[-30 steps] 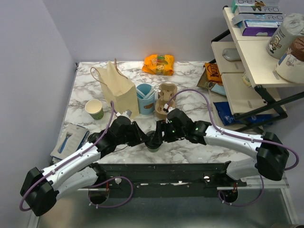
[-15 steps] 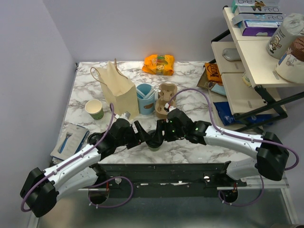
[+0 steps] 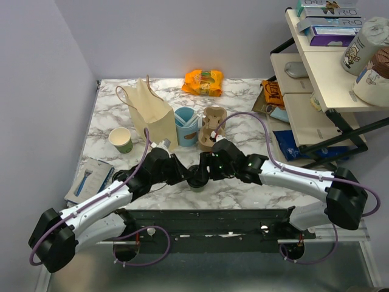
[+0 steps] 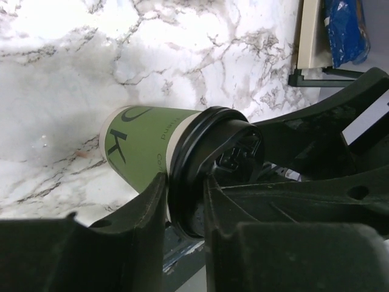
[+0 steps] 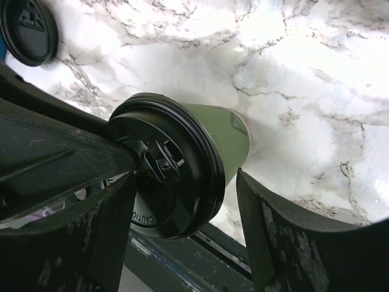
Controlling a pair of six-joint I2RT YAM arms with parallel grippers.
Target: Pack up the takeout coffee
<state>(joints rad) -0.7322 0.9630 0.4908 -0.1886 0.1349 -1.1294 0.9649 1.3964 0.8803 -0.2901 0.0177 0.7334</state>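
The takeout coffee (image 3: 196, 178), a green paper cup with a black lid, is near the table's front edge between both grippers. My left gripper (image 3: 185, 174) is shut on the rim of the lid. In the left wrist view the fingers (image 4: 182, 190) pinch the lid's edge (image 4: 182, 164), with the green cup wall (image 4: 143, 143) beyond. My right gripper (image 3: 205, 173) is open. In the right wrist view (image 5: 183, 182) its fingers stand either side of the cup (image 5: 222, 131) and lid (image 5: 161, 188), with a gap on the right. The tan paper bag (image 3: 152, 115) stands upright at the back left.
A lidless green cup (image 3: 121, 140) stands left of the bag. A light-blue cup (image 3: 186, 125) and a cardboard carrier (image 3: 213, 128) stand right of it. A loose black lid (image 5: 27, 30) lies nearby. An orange snack bag (image 3: 203, 82) is at the back, a shelf unit (image 3: 316, 73) at the right.
My left gripper drew back slightly with a finger showing apart, then came in and closed on the lid's rim. The cup shifted a little. The right gripper stayed beside it.
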